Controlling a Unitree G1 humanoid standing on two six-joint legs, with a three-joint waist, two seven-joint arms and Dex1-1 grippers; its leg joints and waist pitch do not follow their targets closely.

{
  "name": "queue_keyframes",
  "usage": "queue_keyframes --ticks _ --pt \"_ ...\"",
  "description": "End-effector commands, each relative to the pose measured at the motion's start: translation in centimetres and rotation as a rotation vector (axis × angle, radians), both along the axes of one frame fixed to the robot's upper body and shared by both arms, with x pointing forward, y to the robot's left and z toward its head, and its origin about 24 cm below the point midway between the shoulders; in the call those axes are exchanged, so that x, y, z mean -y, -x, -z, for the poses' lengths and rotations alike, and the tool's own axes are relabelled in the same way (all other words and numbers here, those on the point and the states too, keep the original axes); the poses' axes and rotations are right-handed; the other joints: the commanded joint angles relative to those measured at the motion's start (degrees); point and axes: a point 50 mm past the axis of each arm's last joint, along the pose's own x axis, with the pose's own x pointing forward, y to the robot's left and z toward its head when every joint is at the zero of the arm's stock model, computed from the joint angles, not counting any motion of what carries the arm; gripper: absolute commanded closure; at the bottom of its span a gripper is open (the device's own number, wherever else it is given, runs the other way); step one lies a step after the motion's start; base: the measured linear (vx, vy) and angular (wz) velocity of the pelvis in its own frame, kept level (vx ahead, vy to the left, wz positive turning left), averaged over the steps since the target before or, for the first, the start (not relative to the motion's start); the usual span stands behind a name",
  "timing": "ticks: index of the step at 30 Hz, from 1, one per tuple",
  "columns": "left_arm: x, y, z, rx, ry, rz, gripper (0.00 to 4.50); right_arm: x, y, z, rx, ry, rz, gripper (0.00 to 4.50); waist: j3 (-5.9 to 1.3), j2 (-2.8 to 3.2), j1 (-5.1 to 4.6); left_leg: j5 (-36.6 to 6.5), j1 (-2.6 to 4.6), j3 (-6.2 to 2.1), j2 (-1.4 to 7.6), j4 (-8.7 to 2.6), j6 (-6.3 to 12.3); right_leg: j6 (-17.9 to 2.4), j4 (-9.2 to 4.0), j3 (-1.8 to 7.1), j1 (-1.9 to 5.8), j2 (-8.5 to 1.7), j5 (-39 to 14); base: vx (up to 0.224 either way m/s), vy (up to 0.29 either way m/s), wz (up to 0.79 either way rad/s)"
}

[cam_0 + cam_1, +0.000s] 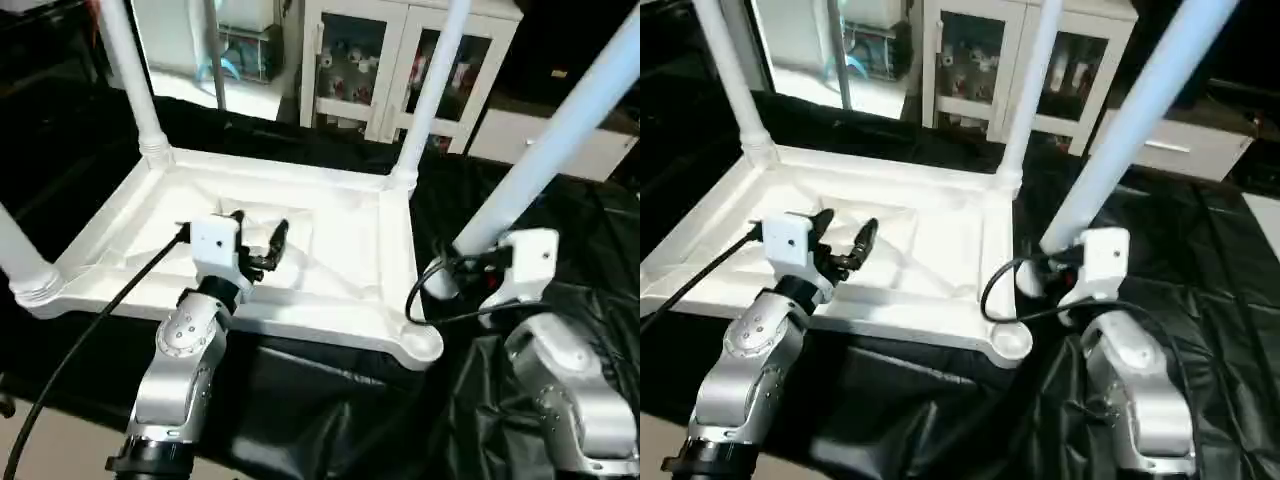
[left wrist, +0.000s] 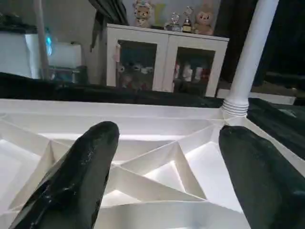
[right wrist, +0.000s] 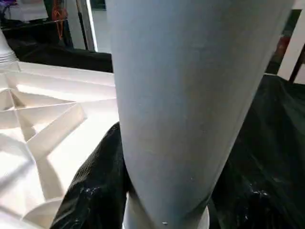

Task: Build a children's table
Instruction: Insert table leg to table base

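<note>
The children's table lies upside down on the black cloth, its ribbed tabletop [image 1: 330,330] facing up. Three white legs stand in corner sockets: far left [image 1: 130,70], far right [image 1: 430,90] and near left [image 1: 20,260]. The near-right socket [image 1: 425,345] holds nothing. My right gripper [image 1: 462,272] is shut on the thick lower end of the fourth leg [image 1: 560,130]. That leg leans up to the right, its foot just right of this socket. In the right wrist view a black finger [image 3: 95,186] hugs the leg [image 3: 190,95]. My left gripper [image 1: 260,225] hovers open over the ribs, holding nothing.
A white cabinet with glass doors [image 1: 370,60] stands behind the work table, a low white unit [image 1: 590,150] to its right. Black cloth [image 1: 330,400] drapes the table's front edge. Black cables run from both wrists.
</note>
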Motion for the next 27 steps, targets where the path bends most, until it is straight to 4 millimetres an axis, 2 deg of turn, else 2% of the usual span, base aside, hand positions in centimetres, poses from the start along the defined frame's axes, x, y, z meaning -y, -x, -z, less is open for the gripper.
queue_keyframes --ticks 1,2,3,4,5,6,7,8,9,10,11,12,13,14,15,16,17,18,19,20,21,22,23,24,25,26,27 --pt "0.8 -0.3 -0.5 0.024 0.005 0.018 0.66 0.1 -0.2 -0.6 0.012 0.004 0.008 2.64 -2.33 0.87 -0.31 -25.8 1.99 -6.08 13.89 -14.12 3.8 -2.9 2.89 0.68 -1.59 -2.38 -5.2 -0.028 -0.165 0.26" --pt "0.7 -0.3 -0.5 0.025 0.004 0.016 0.66 0.0 -0.4 -0.6 0.009 0.004 0.009 2.64 -3.35 0.18 -0.53 -20.7 2.62 -5.06 11.9 -12.43 7.91 -6.6 1.13 1.68 -1.27 -3.2 -3.7 0.002 -0.236 0.2" --pt "0.7 -0.3 -0.4 0.024 0.002 0.014 0.66 0.1 -0.4 -0.6 0.008 0.005 0.01 2.64 -4.09 -0.38 -0.83 -16.9 2.52 -4.62 10.16 -10.8 10.32 -10.7 0.0 2.25 -0.8 -3.78 -0.8 0.002 -0.236 0.2" --pt "0.7 -0.3 -0.5 0.025 0.0 0.008 0.66 0.0 -0.4 -0.6 0.007 0.003 0.006 2.64 -4.51 -1.87 -0.52 -13.2 -0.75 -0.32 2.45 -5.73 13.55 -22.9 -5.13 2.59 0.92 -3.82 1.2 -0.006 -0.264 0.02" --pt "0.8 -0.3 -0.6 0.025 -0.001 0.007 0.66 -0.1 -0.3 -0.7 0.008 0.001 0.001 2.64 -6.07 -4.92 1.96 -12.6 -3.84 2.97 -4.73 6.82 13.43 -29.4 -8.2 4.71 4.33 -4.78 0.4 -0.001 -0.257 0.0" --pt "0.8 -0.3 -0.6 0.026 -0.001 0.007 0.66 -0.1 -0.3 -0.7 0.008 0.0 0.001 2.64 -4.88 -4.31 2.42 -7.6 -6.06 1.79 -3.77 8.25 9.28 -28.2 -8.0 4.62 4.64 -5.79 -0.4 -0.001 -0.257 0.0" --pt "0.9 -0.3 -0.7 0.031 -0.008 0.019 0.66 -0.1 -0.2 -0.7 0.005 0.001 -0.002 2.64 -5.06 -4.71 2.4 -6.9 -6.66 1.38 -3.63 8.61 7.82 -26.4 -7.71 4.24 4.86 -6.12 0.3 0.001 -0.239 -0.04" --pt "0.9 -0.2 -0.6 0.014 0.006 0.027 0.66 -0.1 -0.2 -0.6 0.002 0.002 -0.002 2.64 -5.36 -3.7 2.5 -6.8 -6.44 0.7 -3.26 7.73 6.3 -21.4 -8.26 3.75 5.11 -6.7 -1.2 -0.021 -0.214 -0.04" --pt "0.8 -0.3 -0.6 0.012 0.007 0.025 0.66 -0.2 -0.2 -0.5 -0.002 0.001 -0.001 2.64 -5.21 -3.12 2.61 -6.3 -5.95 0.46 -3.27 6.43 6.76 -16.9 -9.04 3.8 4.92 -6.67 -2.7 -0.021 -0.214 -0.04" --pt "0.8 -0.3 -0.6 0.011 0.007 0.025 0.66 -0.2 -0.2 -0.5 -0.002 0.001 0.0 2.64 -4.93 -0.55 2.72 -2.1 -5.08 -1.29 -0.28 1.1 9.55 -4.8 -10.68 2.39 5.05 -5.99 -7.9 -0.038 -0.178 0.07" --pt "0.6 -0.4 -0.5 0.007 -0.001 0.018 0.66 -0.3 -0.3 -0.4 -0.004 -0.002 -0.002 2.64 -5.4 0.91 2.81 1.6 -3.8 -2.89 3.17 -1.69 11.11 0.9 -10.63 0.65 5.07 -4.92 -7.2 -0.037 -0.168 -0.01" --pt "0.2 -0.6 -0.5 -0.007 -0.008 0.002 0.66 -0.6 -0.4 -0.4 -0.004 -0.007 -0.007 2.64 -6.16 0.14 0.78 12.9 1.79 -10.31 15.27 -4.46 26.06 8.1 2.02 2.08 -2.33 -5.88 -6.4 -0.037 -0.168 -0.01" --pt "0.2 -0.6 -0.5 -0.008 -0.008 0.001 0.66 -0.7 -0.4 -0.4 -0.004 -0.007 -0.007 2.64 -6.07 -0.67 0.72 17.1 2.59 -7.8 11.91 -3.45 26.92 5.0 2.35 3.8 -4.5 -6.45 -2.4 -0.014 -0.133 0.02" --pt "0.1 -0.7 -0.5 -0.01 -0.02 0.004 0.66 -0.8 -0.4 -0.5 -0.001 -0.01 -0.011 2.64 -5.51 -2.38 0.96 15.9 -0.09 -2.82 1.97 -0.23 22.87 2.3 -1.72 5.99 -3.1 -8.43 6.2 -0.029 -0.099 0.08" --pt "0.0 -0.9 -0.7 0.004 -0.042 0.011 0.66 -0.9 -0.5 -0.7 0.006 -0.015 -0.014 2.64 -5.06 -3.25 3.96 0.6 -5.54 -3.18 0.85 4.7 14.1 2.5 -6.73 11.89 2.08 -16.55 4.8 -0.029 -0.099 0.08" --pt "0.0 -0.9 -0.7 0.004 -0.042 0.011 0.66 -0.9 -0.5 -0.7 0.006 -0.015 -0.014 2.64 -4.73 -2.81 4.83 -2.6 -5.31 -4.2 2.03 5.26 9.66 0.6 -7.19 11.9 1.88 -18.08 -0.8 -0.083 -0.025 -0.01" --pt "0.0 -1.0 -0.8 0.008 -0.057 0.026 0.66 -0.9 -0.4 -0.8 0.009 -0.017 -0.015 2.64 -4.11 -2.83 5.16 -1.8 -5.04 -4.27 0.99 3.79 3.03 -2.8 -7.08 8.77 2.84 -14.33 -12.3 -0.099 0.002 -0.13" --pt "0.0 -1.0 -0.9 0.01 -0.071 0.047 0.66 -0.8 -0.4 -0.8 0.01 -0.018 -0.015 2.64 -3.93 -2.49 5.29 -0.7 -4.8 -3.83 0.58 2.28 1.76 -4.9 -7.23 7.94 3.0 -11.94 -16.5 -0.099 0.002 -0.13" --pt "0.2 -0.9 -1.0 0.014 -0.084 0.088 0.66 -0.7 -0.4 -0.8 0.011 -0.02 -0.014 2.64 -3.32 -1.94 5.25 -0.1 -3.47 -3.62 0.98 -0.17 1.28 -6.4 -7.49 6.36 1.92 -9.71 -20.7 -0.1 -0.02 -0.06" --pt "0.4 -0.9 -1.1 0.017 -0.092 0.119 0.66 -0.6 -0.4 -0.8 0.013 -0.021 -0.013 2.64 -3.12 -0.7 3.64 -11.2 -0.49 -2.33 3.15 -5.57 0.49 -6.2 -5.7 2.99 0.12 -3.24 -22.6 -0.114 0.036 0.13" --pt "0.4 -0.9 -1.1 0.017 -0.092 0.119 0.66 -0.6 -0.4 -0.8 0.013 -0.021 -0.013 2.64 -3.3 0.14 3.17 -15.6 0.01 -2.92 4.16 -6.67 -1.16 -6.3 -4.84 2.65 0.33 -2.35 -19.7 -0.114 0.036 0.13" --pt "0.7 -0.7 -1.2 0.018 -0.105 0.177 0.66 -0.5 -0.4 -0.9 0.016 -0.021 -0.013 2.64 -3.35 0.56 2.68 -21.4 0.08 -2.75 4.68 -7.83 -2.96 -6.2 -5.2 2.52 1.0 -2.79 -15.2 -0.101 0.062 0.12" --pt "1.1 -0.4 -1.0 0.004 -0.132 0.275 0.66 -0.5 -0.5 -0.9 0.018 -0.023 -0.015 2.64 -3.08 0.44 2.53 -24.1 0.22 -2.18 4.33 -8.14 -3.66 -6.3 -5.84 2.65 0.96 -3.3 -14.9 -0.089 0.062 0.09" --pt "1.1 -0.4 -1.0 0.004 -0.132 0.275 0.66 -0.5 -0.5 -0.9 0.018 -0.023 -0.015 2.64 -3.02 0.22 2.62 -24.8 0.27 -1.98 4.07 -8.18 -3.79 -5.9 -6.27 2.68 0.99 -3.64 -16.6 -0.089 0.062 0.09" --pt "1.4 -0.2 -0.8 -0.01 -0.151 0.358 0.66 -0.5 -0.7 -0.9 0.022 -0.026 -0.022 2.64 -2.97 0.18 2.55 -25.1 0.12 -1.7 3.89 -8.23 -3.91 -5.6 -6.51 2.81 1.01 -3.84 -18.1 -0.072 0.05 0.06" --pt "2.0 0.1 0.0 -0.049 -0.211 0.541 0.66 -0.7 -1.0 -1.1 0.026 -0.03 -0.066 2.64 -2.76 0.07 2.81 -25.1 -0.28 -1.47 3.5 -8.24 -4.41 -3.7 -7.24 3.12 0.79 -4.73 -23.8 -0.058 0.036 0.0" --pt "2.0 0.1 0.0 -0.049 -0.211 0.541 0.66 -0.7 -1.0 -1.1 0.026 -0.03 -0.066 2.64 -2.82 -0.06 2.83 -25.0 -0.28 -1.21 3.4 -8.19 -4.54 -2.6 -7.45 3.35 0.51 -4.93 -26.6 -0.058 0.036 0.0"
